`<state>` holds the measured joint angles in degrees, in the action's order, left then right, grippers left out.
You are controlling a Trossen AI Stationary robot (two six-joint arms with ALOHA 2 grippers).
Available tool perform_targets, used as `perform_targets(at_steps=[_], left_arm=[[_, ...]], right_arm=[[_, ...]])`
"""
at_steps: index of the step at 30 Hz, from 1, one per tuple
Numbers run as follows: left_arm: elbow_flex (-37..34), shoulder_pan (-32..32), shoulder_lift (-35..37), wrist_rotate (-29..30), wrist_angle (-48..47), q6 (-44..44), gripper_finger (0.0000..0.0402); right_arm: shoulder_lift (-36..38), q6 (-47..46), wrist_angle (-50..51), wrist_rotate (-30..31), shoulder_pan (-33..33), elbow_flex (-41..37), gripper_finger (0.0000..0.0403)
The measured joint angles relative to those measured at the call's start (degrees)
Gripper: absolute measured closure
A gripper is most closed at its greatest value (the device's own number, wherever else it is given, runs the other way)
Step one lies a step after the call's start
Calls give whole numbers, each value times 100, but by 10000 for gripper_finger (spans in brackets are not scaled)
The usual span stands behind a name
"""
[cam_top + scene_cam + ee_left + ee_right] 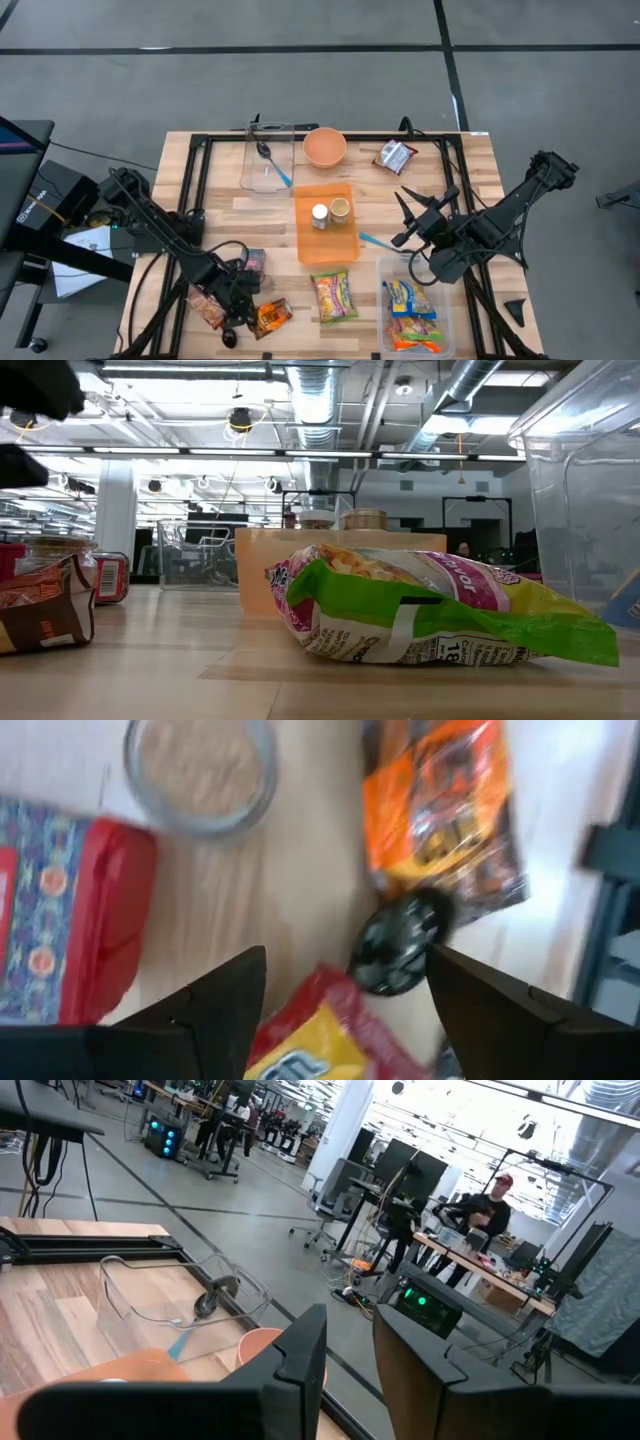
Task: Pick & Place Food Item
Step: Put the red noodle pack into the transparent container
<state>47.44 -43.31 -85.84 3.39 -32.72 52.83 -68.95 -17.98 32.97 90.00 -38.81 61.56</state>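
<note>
A: The wooden table [225, 215] is seen from above, with both dark arms over it. What is found at the left gripper [232, 318]?

B: It is hung low over the near left corner, fingers set apart, nothing between them. Through its wrist camera a red and yellow snack packet [305, 1045] is seen right between the two fingers, unheld. Just ahead of the jaws an orange snack bag [445, 815] is laid flat, with a small black disc [400, 940] touching its near edge. Off to one side of the jaws a red box [65, 910] and a glass jar [200, 770] are placed.

A: And the right gripper [402, 216]?

B: It is held above the table, well apart from every packet, its fingers drawn nearly together with only a narrow slit left, and nothing is clamped. Ahead of those jaws the orange tray [325, 222] is placed, two small jars upon it; beyond that a clear tub [160, 1300] with a spoon [205, 1308] in it, and an orange bowl [325, 146].

A: Anything behind the right jaws?

B: A clear bin [412, 305] holding packets is set near the front edge, and beside it a green and pink snack bag [440, 610] is laid flat on the wood.

A: The background?

B: A person in a red cap [485, 1210] is seen at a desk, far beyond the table.
</note>
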Motion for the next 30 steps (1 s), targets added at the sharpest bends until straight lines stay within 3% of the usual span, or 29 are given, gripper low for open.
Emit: perform_targets(at_steps=[11, 18, 25, 30], left_arm=[[-423, 0, -2, -386, -46, 188, 150], [-527, 0, -2, -388, -55, 123, 237], [-524, 26, 0, -537, -36, -101, 373], [-524, 168, 118, -493, -41, -241, 386]], right_arm=[[0, -2, -2, -1, 0, 0, 321], [0, -2, -6, -1, 0, 0, 321], [0, -2, -9, -1, 1, 0, 321], [0, -4, -17, -8, 2, 0, 321]])
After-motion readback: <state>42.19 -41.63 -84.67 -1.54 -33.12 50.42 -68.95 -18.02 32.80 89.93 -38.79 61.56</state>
